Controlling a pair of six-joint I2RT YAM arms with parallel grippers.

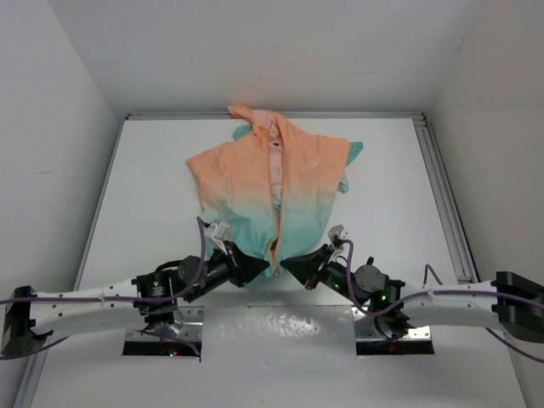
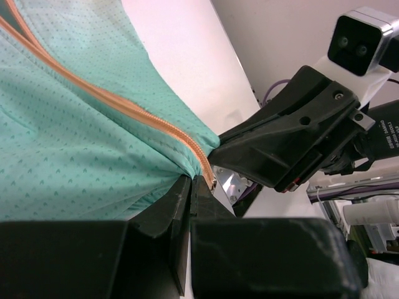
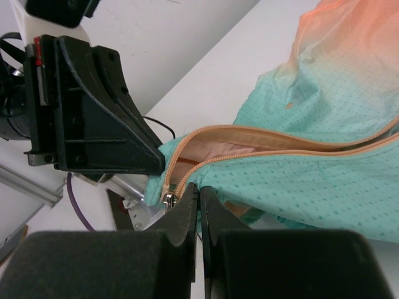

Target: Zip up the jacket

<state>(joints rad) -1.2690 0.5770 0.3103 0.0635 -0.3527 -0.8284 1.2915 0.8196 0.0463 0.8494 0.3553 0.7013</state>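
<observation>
**A:** Pincer on the left (image 2: 192, 185), what's it doing?
**B:** Clamped shut on the teal hem of the thin hooded jacket (image 1: 246, 170), peach-orange fading to teal, beside its orange zipper (image 2: 124, 107).
**A:** And the right pincer (image 3: 199, 192)?
**B:** Closed too, pinching the hem by the small metal slider (image 3: 168, 198).
**A:** Where's the jacket?
**B:** Upper part on the white surface (image 1: 153, 195), hem end held up above it, hood at twelve o'clock, hem at six, front unzipped.
</observation>
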